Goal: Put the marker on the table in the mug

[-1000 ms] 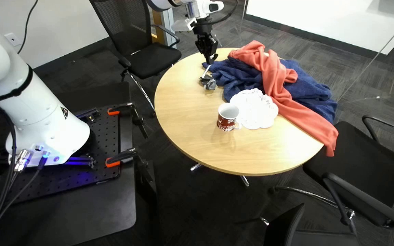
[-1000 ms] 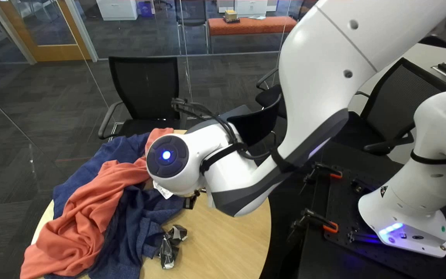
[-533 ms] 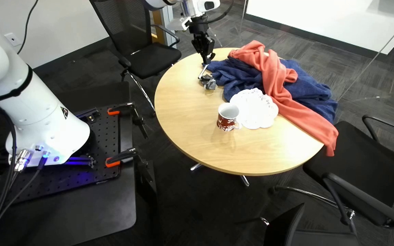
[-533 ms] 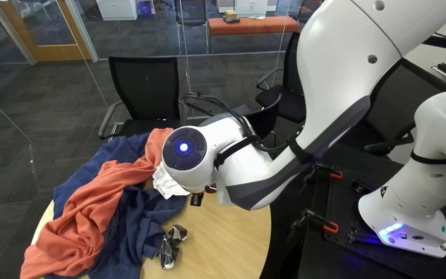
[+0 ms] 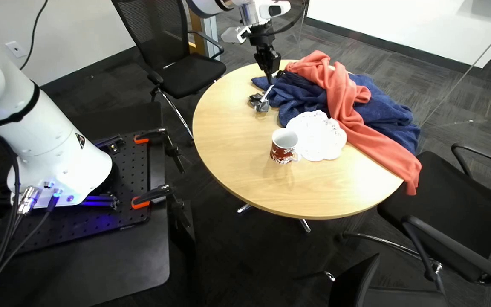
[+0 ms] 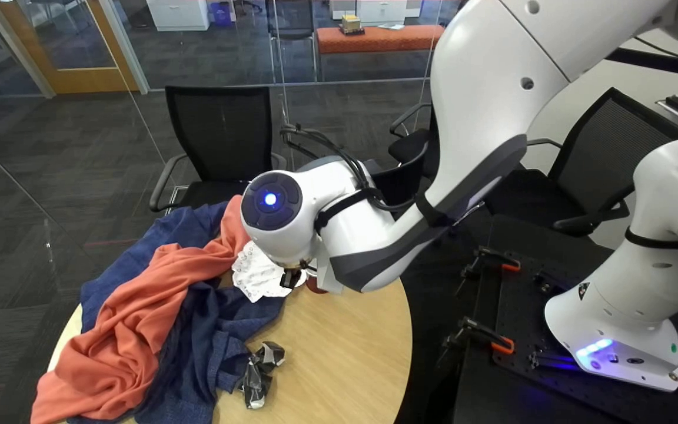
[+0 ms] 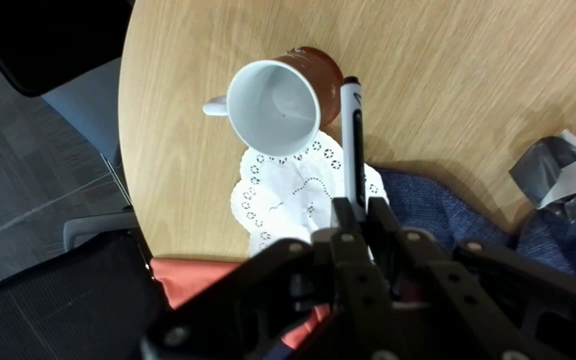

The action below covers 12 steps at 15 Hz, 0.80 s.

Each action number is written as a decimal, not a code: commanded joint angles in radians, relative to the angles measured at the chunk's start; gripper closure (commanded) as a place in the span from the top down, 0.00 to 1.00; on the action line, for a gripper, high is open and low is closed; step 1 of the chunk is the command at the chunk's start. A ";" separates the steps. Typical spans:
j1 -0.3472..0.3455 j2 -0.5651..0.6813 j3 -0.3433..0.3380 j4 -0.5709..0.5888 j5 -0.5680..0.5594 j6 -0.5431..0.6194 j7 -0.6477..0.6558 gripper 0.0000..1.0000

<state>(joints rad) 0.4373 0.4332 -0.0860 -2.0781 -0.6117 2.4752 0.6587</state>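
Both jaws of my tool [image 7: 361, 212] are closed on the marker [image 7: 351, 145], which juts past their tips above the desk [image 5: 237, 140], outside the upright mug [image 5: 283, 147]. Beside the mug lies a white doily [image 5: 320, 140]; nearby I see blue cloth [image 6: 221, 347], orange cloth [image 6: 127, 330] across it, and crumpled dark wrapping [image 6: 256, 377].
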 commanded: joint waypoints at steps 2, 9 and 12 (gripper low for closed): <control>-0.051 0.029 -0.025 0.044 -0.051 0.036 0.098 0.03; -0.086 0.075 -0.084 0.044 -0.135 0.169 0.245 0.03; -0.084 0.102 -0.109 0.041 -0.185 0.212 0.318 0.03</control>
<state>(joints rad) 0.3525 0.5128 -0.1723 -2.0399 -0.7418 2.6392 0.8982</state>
